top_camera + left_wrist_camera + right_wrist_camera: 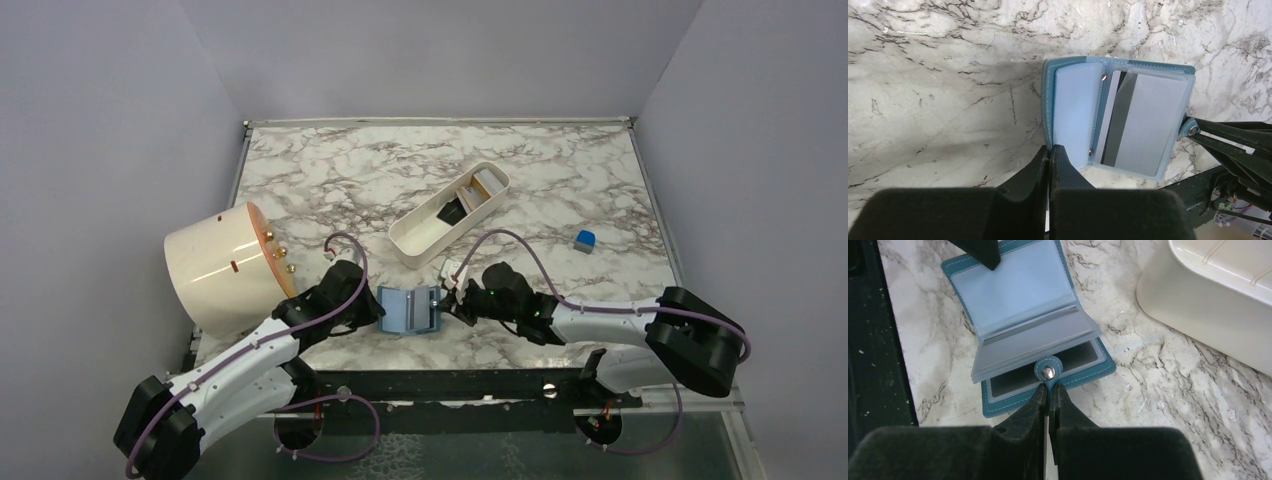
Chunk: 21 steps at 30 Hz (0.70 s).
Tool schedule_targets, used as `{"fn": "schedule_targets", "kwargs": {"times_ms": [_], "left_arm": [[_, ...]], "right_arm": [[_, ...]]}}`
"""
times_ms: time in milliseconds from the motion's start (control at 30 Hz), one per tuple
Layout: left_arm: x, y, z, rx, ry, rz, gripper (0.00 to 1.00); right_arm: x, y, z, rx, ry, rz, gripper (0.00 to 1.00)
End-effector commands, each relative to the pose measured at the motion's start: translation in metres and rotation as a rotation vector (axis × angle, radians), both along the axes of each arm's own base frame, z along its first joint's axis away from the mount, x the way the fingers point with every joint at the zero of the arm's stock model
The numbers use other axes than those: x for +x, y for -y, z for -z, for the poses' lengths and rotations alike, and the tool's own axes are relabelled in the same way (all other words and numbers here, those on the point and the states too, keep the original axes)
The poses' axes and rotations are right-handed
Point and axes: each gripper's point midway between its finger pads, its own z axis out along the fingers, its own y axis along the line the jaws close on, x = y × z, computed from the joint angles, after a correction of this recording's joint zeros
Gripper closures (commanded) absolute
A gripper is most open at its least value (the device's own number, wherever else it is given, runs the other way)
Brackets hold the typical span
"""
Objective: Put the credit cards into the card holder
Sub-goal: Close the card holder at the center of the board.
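The teal card holder (410,310) lies open near the table's front edge, between both grippers. My left gripper (1050,148) is shut on the edge of its left cover (1048,107). My right gripper (1049,387) is shut on its snap tab (1047,372). A pale grey card with a dark stripe (1135,122) sits in a clear pocket. A dark card (1043,369) shows in a pocket on the right cover. More credit cards (470,195), tan, grey and black, lie in the white tray.
The long white tray (430,235) stands just behind the holder, and also shows in the right wrist view (1218,295). A large cream cylinder (220,265) lies at the left. A small blue cube (585,239) sits at the right.
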Motion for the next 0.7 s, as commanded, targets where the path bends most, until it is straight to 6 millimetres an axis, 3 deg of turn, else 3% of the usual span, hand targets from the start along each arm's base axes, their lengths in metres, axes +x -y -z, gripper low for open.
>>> {"fn": "schedule_targets", "kwargs": {"times_ms": [0,233,333,367,500,667], "left_arm": [[0.009,-0.005,-0.007,0.033,0.022,-0.024,1.0],[0.01,0.003,-0.011,0.018,0.01,-0.002,1.0],[0.006,0.023,-0.021,-0.081,0.009,0.07,1.0],[0.004,0.032,-0.025,-0.125,0.007,0.095,0.98],[-0.005,0.055,-0.035,-0.267,-0.026,0.152,0.7],[-0.009,0.072,-0.037,-0.403,-0.043,0.167,0.64]], "right_arm": [[-0.008,-0.018,-0.026,0.187,-0.013,-0.042,0.99],[-0.02,-0.03,-0.031,0.292,-0.047,-0.104,0.99],[-0.02,-0.032,-0.029,0.293,-0.055,-0.107,0.99],[-0.021,-0.032,-0.029,0.295,-0.054,-0.108,0.99],[-0.02,-0.03,-0.027,0.299,-0.033,-0.109,0.99],[-0.021,-0.03,-0.021,0.314,-0.018,-0.116,0.99]]}}
